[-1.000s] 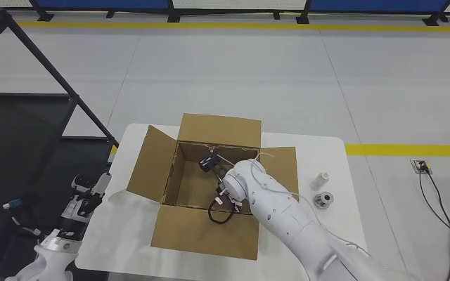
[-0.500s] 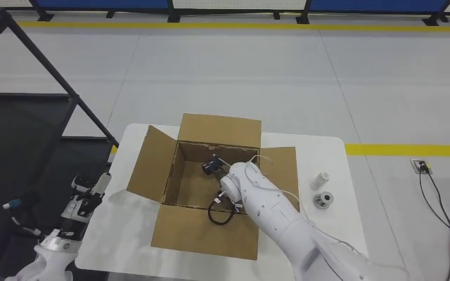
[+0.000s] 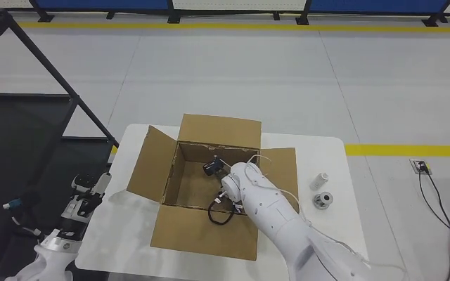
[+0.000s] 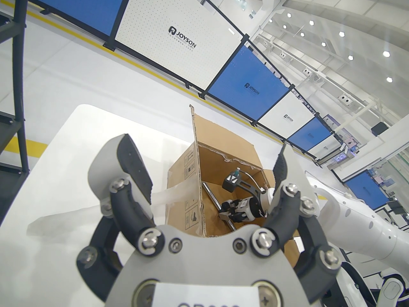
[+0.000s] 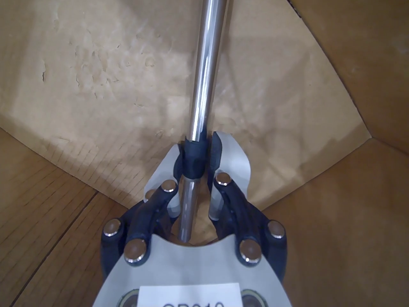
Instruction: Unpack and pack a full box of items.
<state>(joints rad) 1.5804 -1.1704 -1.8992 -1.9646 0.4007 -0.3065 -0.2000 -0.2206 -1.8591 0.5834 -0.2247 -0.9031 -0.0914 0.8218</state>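
Two grippers work a white bench (image 3: 123,235): the right gripper (image 5: 199,153), deep inside the open cardboard box (image 3: 204,242), is clamped on a shiny metal rod (image 5: 207,65). The left gripper (image 4: 204,158) hangs at the bench's left edge, fingers spread wide and holding nothing. Blue and white wall panels (image 4: 179,33) line the hall.

You are working in a big industrial hall, a factory-style test floor rather than a home or office. The pale glossy floor (image 3: 281,77) carries painted yellow lines (image 3: 394,149). Blue and white partition panels (image 4: 179,30) stand in a long row along the edge. Overhead, a high ceiling with white beams holds rows of round lights (image 4: 342,34). A black metal frame (image 3: 63,83) stands beside your white tabletop (image 3: 126,225), and a floor socket (image 3: 420,166) has a cable plugged in.
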